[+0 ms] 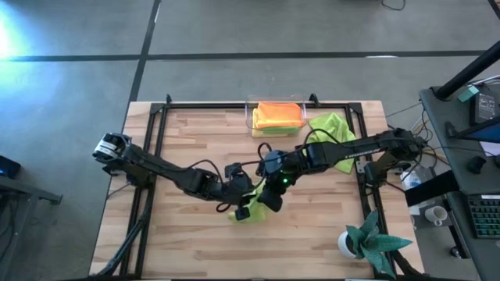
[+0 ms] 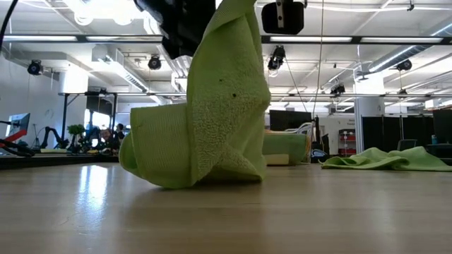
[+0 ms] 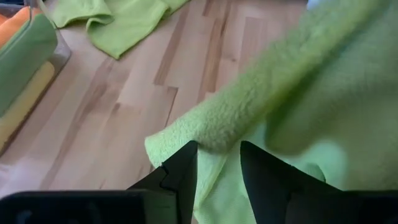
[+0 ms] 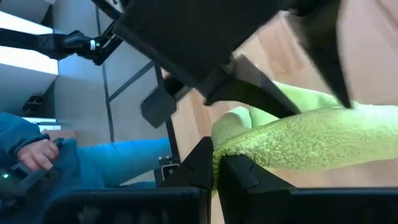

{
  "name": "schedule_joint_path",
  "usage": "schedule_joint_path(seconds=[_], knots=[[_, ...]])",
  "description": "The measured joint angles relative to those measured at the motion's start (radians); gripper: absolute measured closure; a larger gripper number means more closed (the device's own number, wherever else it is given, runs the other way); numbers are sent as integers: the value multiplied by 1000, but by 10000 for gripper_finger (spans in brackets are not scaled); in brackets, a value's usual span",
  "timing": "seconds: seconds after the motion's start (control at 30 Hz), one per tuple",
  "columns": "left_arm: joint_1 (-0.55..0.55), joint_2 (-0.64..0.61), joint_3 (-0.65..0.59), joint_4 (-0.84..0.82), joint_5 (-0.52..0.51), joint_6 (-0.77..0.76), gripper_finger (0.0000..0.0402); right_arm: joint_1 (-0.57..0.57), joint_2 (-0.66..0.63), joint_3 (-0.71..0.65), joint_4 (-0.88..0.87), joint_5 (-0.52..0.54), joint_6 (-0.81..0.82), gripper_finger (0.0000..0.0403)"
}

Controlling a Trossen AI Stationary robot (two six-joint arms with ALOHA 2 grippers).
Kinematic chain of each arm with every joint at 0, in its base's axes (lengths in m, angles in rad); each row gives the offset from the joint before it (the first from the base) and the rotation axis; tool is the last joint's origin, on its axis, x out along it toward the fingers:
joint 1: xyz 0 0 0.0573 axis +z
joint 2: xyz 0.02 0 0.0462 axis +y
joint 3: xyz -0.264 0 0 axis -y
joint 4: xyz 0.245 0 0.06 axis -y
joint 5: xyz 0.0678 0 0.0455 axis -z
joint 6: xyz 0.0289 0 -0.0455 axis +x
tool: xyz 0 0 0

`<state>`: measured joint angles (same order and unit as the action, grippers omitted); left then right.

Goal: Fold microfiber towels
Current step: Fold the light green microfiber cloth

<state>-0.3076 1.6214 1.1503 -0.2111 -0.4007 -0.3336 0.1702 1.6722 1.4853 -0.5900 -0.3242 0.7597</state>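
Wooden table top (image 1: 195, 242) of pale planks inside a black frame, with grey concrete floor around it and a large hall with ceiling lamps visible beyond in the low view. Near the middle of the table, both arms meeting over one lime green towel (image 2: 212, 120), lifted into a tall peak with its lower part still resting on the wood. Right gripper (image 4: 214, 163) clenched tightly on a folded edge of this towel, fingers pressed together with the cloth squeezed between them. Left gripper (image 3: 217, 165) just beside it, fingers a little apart and not yet closed on a thick rolled edge of the same towel. Counted towels: one lime green in the grippers; a second lime green towel (image 1: 332, 129) lying crumpled on the table toward the far right, next to the clear plastic bin (image 1: 251, 117); inside the bin a stack with an orange towel (image 1: 279, 113) on top and a yellow towel (image 1: 275, 127) below it, and in the left wrist view a green folded layer (image 3: 28, 53) between the orange and the yellow. One teal spiky plant in a white pot (image 1: 366, 240) at the near right corner of the table. One person's hand (image 4: 34, 152) and blue sleeve seen beyond the table in the right wrist view.
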Motion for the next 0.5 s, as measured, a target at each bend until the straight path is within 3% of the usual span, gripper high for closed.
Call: schedule_joint_path(seconds=[0.2, 0.5], knots=[[7, 50, 0, 120, -7, 54, 295, 6, 0, 0, 0, -55, -23, 394], [7, 94, 0, 129, -9, 87, 305, 10, -2, 21, -18, -208, -87, 394]])
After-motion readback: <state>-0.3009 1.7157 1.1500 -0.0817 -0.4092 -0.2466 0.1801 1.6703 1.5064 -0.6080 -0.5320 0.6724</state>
